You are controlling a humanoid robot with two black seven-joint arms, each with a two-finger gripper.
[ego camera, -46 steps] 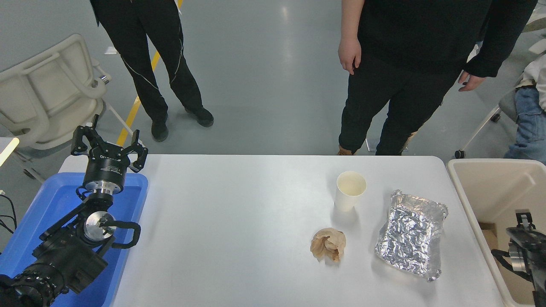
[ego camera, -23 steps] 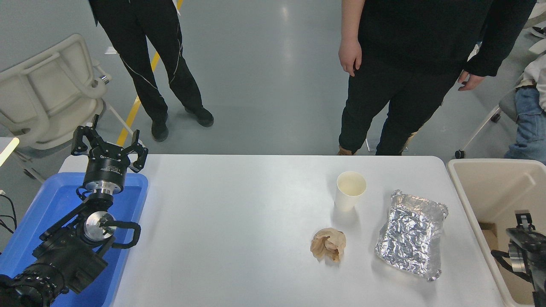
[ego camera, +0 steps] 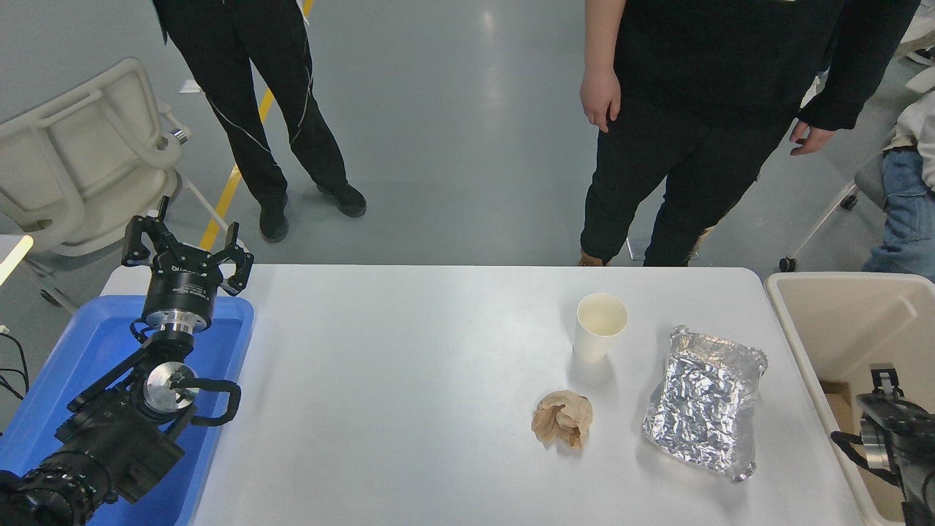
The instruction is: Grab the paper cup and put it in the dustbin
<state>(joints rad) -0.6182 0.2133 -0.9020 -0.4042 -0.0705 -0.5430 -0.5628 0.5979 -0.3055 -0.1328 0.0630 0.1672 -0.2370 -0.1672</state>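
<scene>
Right gripper: black, at the lower right edge, over the inside of the large beige plastic rectangular dustbin; only partly in frame, so cannot tell whether spread or closed; nothing seen held.
Left gripper: black, parked at the lower left above the shallow blue plastic tray; fingers spread, holding nothing.
Task item: small white tapered paper cup, upright, mouth up, cream inside showing, on the white table, right of centre and toward the far edge.
Cup surroundings: crumpled brown paper ball nearer the robot, apart from the cup; crinkled silver foil tray to the cup's right, between cup and dustbin, not touching the cup.
Destination: dustbin just off the table's right edge, open top, brown item low inside.
Bystanders: two persons in dark clothing standing at the far side; one hand hanging well above and behind the cup, clear of the table. Partial view of a seated person at far right.
Step in hand: judged as the start of the reach; cup not yet touched, pick not begun.
Next move calls for: bringing the right gripper out of the dustbin area leftward over the foil tray without snagging it, fingers wide enough for the cup wall, light closure to avoid crushing thin paper.
Risk noted: side contact likely to tip the empty cup.
</scene>
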